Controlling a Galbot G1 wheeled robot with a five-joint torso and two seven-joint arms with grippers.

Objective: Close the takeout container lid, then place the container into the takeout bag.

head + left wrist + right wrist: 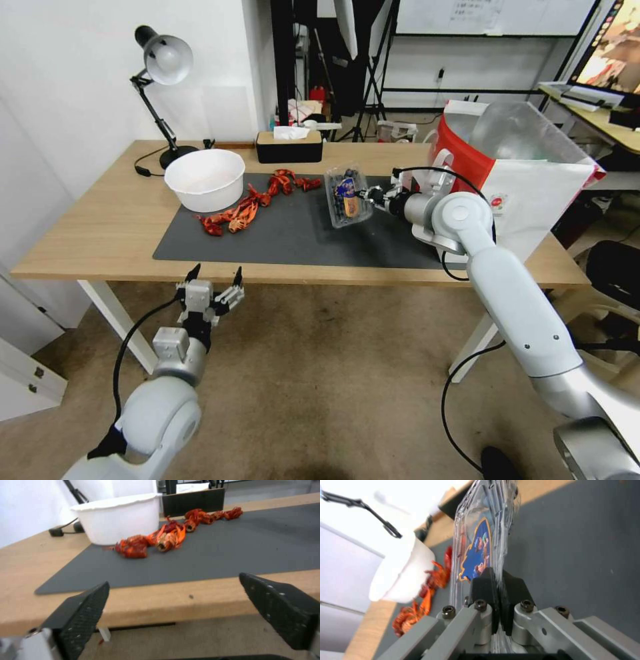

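Observation:
The takeout container (347, 198), a clear clamshell with dark berries inside, hangs tilted just above the grey mat (287, 233) at its right middle. Its lid (345, 185) carries a blue sticker and lies against the other half. My right gripper (367, 195) is shut on the container's rim from the right. The right wrist view shows the black fingers (482, 585) pinching the thin clear edge, with the lid (476, 552) running away from them. The takeout bag (533, 180), white and red with foil lining, stands open at the table's right end. My left gripper (217, 275) is held open just in front of the table's front edge.
A white bowl (205, 179) stands at the mat's back left, with red crawfish (250, 203) strewn beside it. A black tissue box (289, 147) and a desk lamp (163, 63) are at the back. The left wrist view looks over the table edge (150, 600) towards the bowl (120, 520).

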